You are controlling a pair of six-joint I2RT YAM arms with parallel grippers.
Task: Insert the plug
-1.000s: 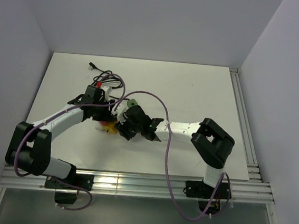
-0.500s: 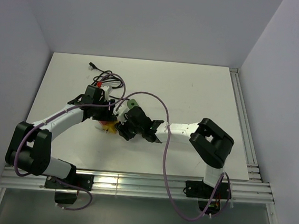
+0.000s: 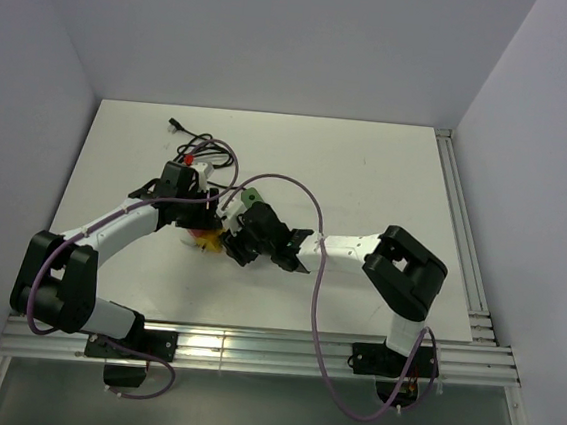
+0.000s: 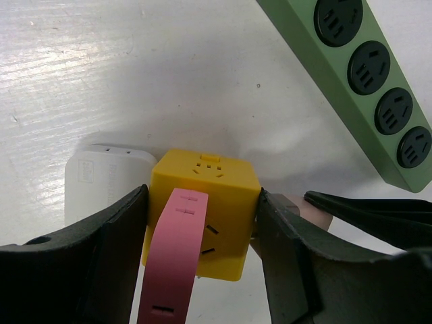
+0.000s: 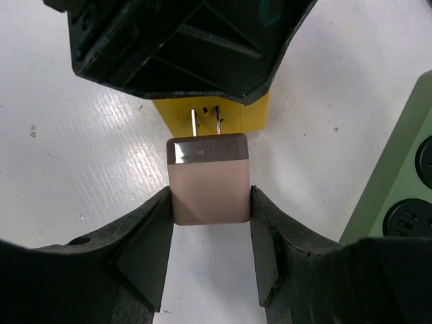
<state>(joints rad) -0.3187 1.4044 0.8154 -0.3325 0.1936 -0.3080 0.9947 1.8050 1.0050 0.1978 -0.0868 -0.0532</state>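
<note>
yellow plastic marks the middle of the scene: a yellow cube socket (image 4: 206, 202) rests on the white table (image 4: 135, 67), and the left gripper (image 4: 200, 233) is clamped on it, one dark finger pressed against each side of the cube. a pink strap (image 4: 177, 256) runs over the cube between those fingers, and a white block (image 4: 101, 179) lies just beside the cube, on its left in the left wrist view. sets of slots show on the cube's visible faces. the plug (image 5: 209, 179), a pinkish-brown block, is pinched between the two fingers of the right gripper (image 5: 209, 216), with its two metal prongs (image 5: 206, 121) pointing straight at a yellow face of the cube. the prongs reach that face with most of their length bare. whether their tips sit inside the slots cannot be told, because the left gripper's body overhangs that spot. a green power strip (image 4: 364, 81) lies aslant on the table near both grippers, apart from cube and plug, with four dark sockets showing.
</note>
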